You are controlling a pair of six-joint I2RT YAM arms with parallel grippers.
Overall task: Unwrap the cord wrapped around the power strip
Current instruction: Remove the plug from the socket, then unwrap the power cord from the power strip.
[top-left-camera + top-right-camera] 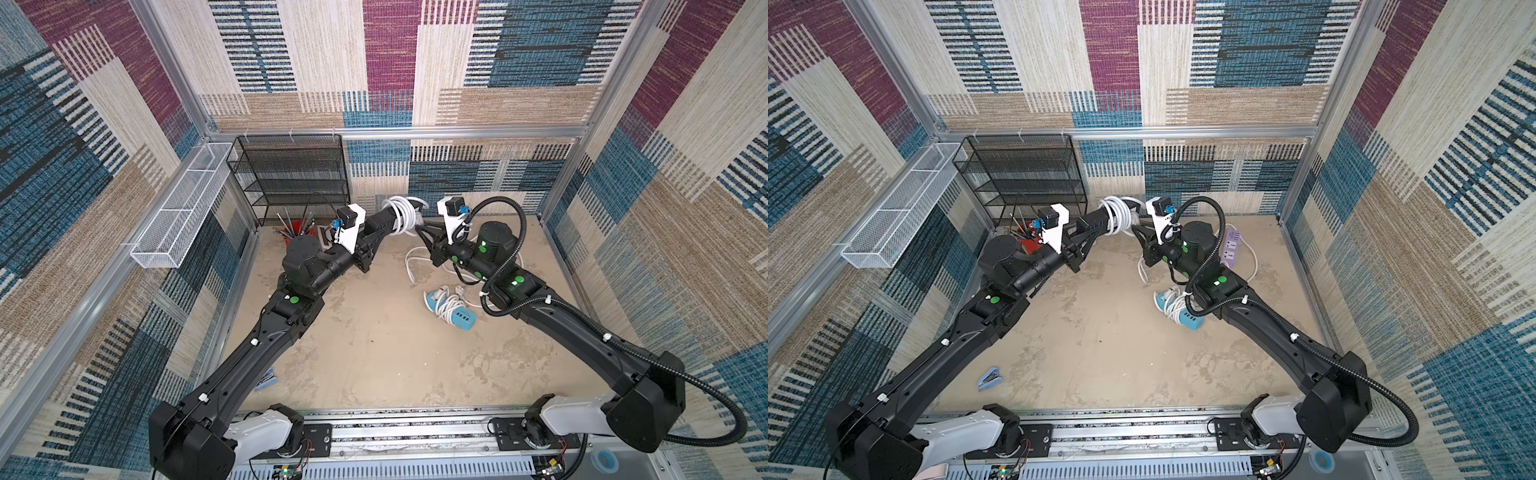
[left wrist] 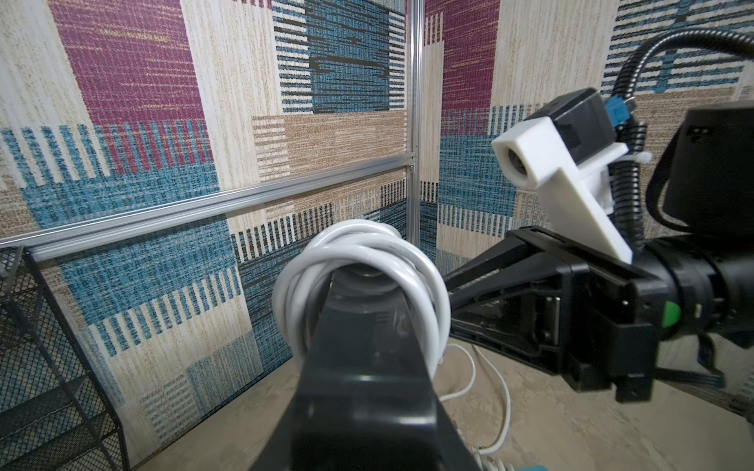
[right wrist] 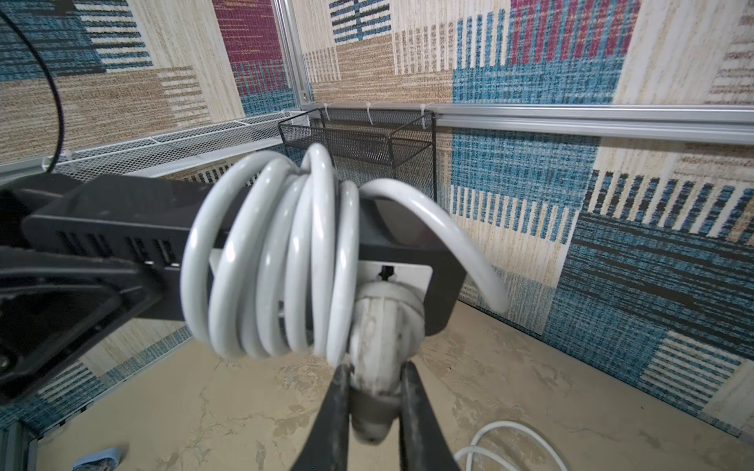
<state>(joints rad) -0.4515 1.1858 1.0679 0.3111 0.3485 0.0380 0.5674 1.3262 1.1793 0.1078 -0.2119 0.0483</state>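
Two black robot arms meet above a mottled beige desk [image 1: 374, 353]. The left gripper [image 1: 376, 228], its jaws pressed tight on one end, holds a black, rectangular plastic power strip [image 3: 122, 216] in the air near the back wall. A glossy, round white cord [image 3: 261, 253] coils around the strip in five or six loops, with one looser arc at the free end. The right gripper [image 3: 375, 377] has its slim jaws pinching the scuffed white plug [image 3: 379, 322], which sits against the strip's white socket face. Two more strips lie on the desk: a blue power strip [image 1: 459, 320] bundled in its own white cord, and a purple power strip [image 1: 1230, 249] behind the right arm, seen in a top view. One black wire-mesh shelf [image 1: 291, 174], one white mesh basket [image 1: 178, 216] with three compartments, one red cup [image 1: 296, 227] of pencils and one blue stapler [image 1: 989, 378] occupy the left side.
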